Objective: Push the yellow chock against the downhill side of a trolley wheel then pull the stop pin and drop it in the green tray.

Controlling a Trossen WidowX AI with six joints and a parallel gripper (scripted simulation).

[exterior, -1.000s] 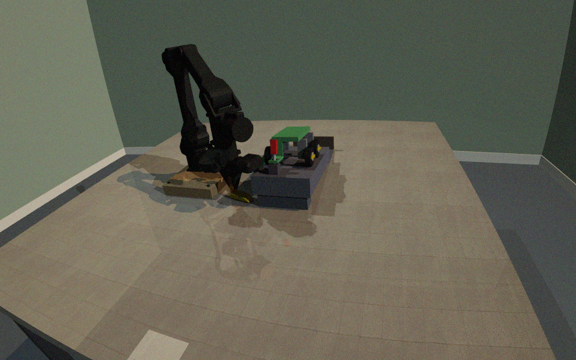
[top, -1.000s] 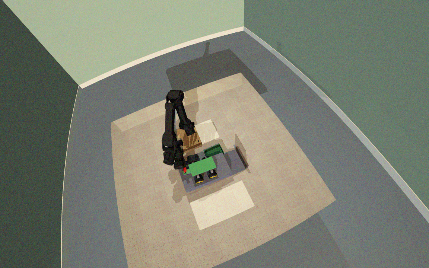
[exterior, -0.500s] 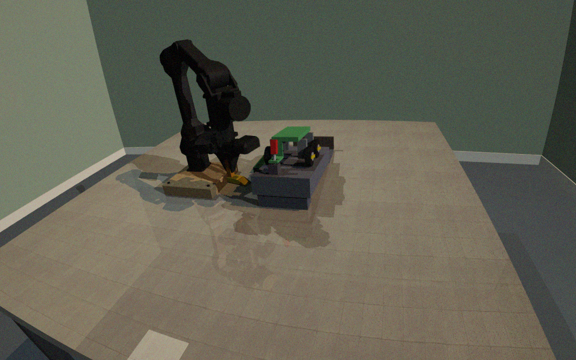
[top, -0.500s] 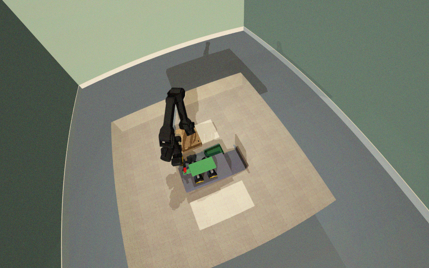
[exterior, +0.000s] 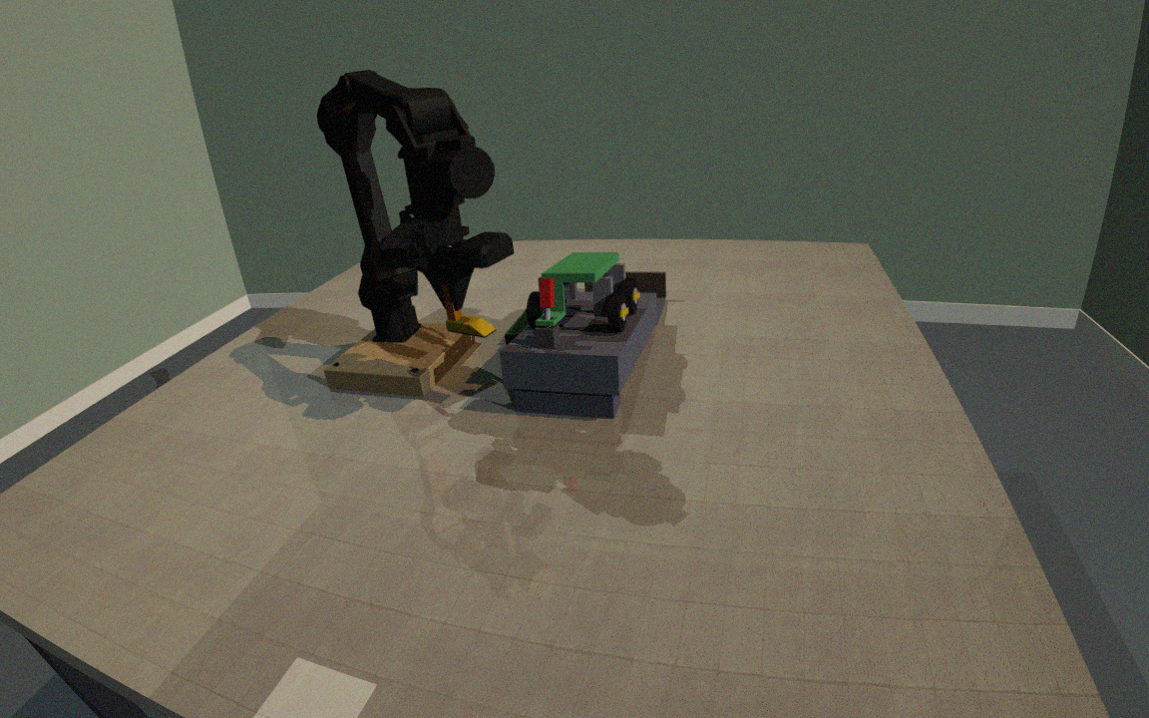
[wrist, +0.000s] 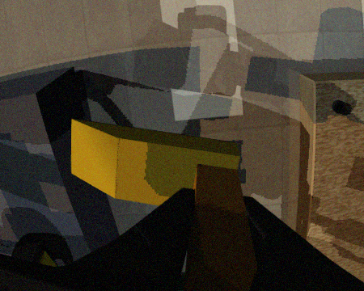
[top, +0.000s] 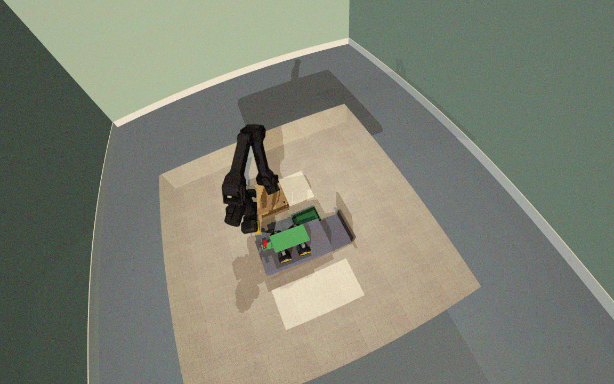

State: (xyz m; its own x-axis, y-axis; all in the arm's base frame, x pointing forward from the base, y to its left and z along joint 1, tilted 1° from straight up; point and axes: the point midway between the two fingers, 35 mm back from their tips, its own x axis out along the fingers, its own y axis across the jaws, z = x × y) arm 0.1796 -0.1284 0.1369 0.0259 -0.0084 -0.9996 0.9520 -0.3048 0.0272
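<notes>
My gripper (exterior: 454,306) (wrist: 214,205) is shut on the orange handle of the yellow chock (top: 258,228) (exterior: 472,326) (wrist: 129,162). The chock hangs above the table between the arm's wooden base and the ramp (top: 318,241) (exterior: 561,370), beside the ramp's uphill end. Its rubber underside is mostly hidden. The trolley, with a green top (top: 290,237) (exterior: 582,265), stands on the ramp. The stop pin's red head (top: 265,243) (exterior: 547,292) stands upright at the trolley's uphill end. The green tray (top: 305,215) lies beside the ramp on the arm's side.
The wooden base block (top: 275,204) (exterior: 378,378) (wrist: 345,141) is close to the ramp's near side. A dark end wall (top: 346,226) (exterior: 650,283) stands at the ramp's downhill end. One trolley wheel (wrist: 28,250) shows at the lower left of the wrist view.
</notes>
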